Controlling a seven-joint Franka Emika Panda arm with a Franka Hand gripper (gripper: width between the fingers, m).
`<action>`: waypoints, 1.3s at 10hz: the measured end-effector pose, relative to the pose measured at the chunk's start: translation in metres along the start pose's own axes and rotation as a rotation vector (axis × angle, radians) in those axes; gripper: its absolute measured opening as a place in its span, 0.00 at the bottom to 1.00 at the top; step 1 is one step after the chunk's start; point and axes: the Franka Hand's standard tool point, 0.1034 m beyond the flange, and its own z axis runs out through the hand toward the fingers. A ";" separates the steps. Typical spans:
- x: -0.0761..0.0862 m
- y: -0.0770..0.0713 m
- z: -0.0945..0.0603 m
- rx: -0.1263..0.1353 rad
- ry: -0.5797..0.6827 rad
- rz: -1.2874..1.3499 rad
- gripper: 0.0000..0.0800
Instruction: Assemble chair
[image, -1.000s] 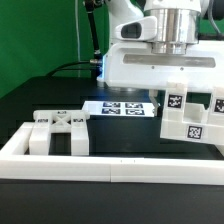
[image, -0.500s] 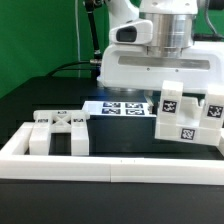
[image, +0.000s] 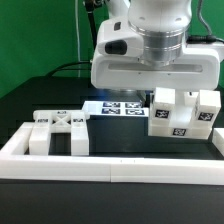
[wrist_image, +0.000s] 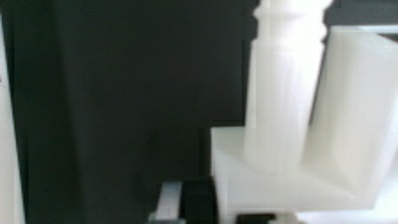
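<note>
plainly, at centre right of the exterior view, the chair (image: 185, 118): a boxy, half-built cluster of white blocks, standing roughly upright, tucked directly under the arm's wide white hand. on its near faces, square black-and-white tags, one high on the left block, one low in the middle, one on the right block; blocky patterns only, too small to read as any code or word. gripper (image: 158, 82) filling the upper middle and upper right of the frame, jaws drawn fully closed, fingertips hidden behind the hand's housing and the chair's blocks; impossible to tell whether pinching some thin part of the chair or merely close against it. just left of the chair, at mid-frame, the marker board (image: 118, 107), flat on the black table (image: 30, 100), printed with two rows of the same kind of tags, its right end cut off by the chair. at lower left, loose white pieces (image: 58, 130), side by side, set against the inner side of the long white border rail (image: 110, 165) stretching across the lower frame. at upper left, a green backdrop (image: 40, 30) and a dark cable (image: 75, 68). in the wrist view, blurred and very close: a white turned post (wrist_image: 290, 40) beside a shorter flat slab, both joined to a white block (wrist_image: 294, 170), dark table behind.
</note>
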 end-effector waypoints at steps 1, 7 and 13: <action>-0.007 0.001 0.004 0.000 -0.098 0.002 0.04; -0.020 0.006 0.028 -0.023 -0.559 0.014 0.04; -0.021 0.011 0.040 -0.036 -0.677 0.026 0.36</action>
